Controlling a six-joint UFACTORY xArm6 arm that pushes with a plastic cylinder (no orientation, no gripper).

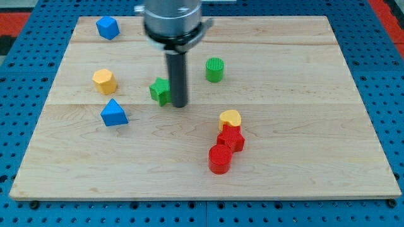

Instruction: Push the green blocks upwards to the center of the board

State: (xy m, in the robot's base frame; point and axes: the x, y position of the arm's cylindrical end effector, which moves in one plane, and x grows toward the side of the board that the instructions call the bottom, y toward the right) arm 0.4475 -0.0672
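Against the right side of the green star block (160, 91) sits my tip (179, 104), a bare rod with nothing to spread or pinch, touching or nearly so. Green blocks number two: that star and a green cylinder (214, 69) up-right of it. Around the star lie two blue blocks (108, 28) (113, 113), two yellow (104, 81) (230, 118) and two red (231, 138) (219, 159).
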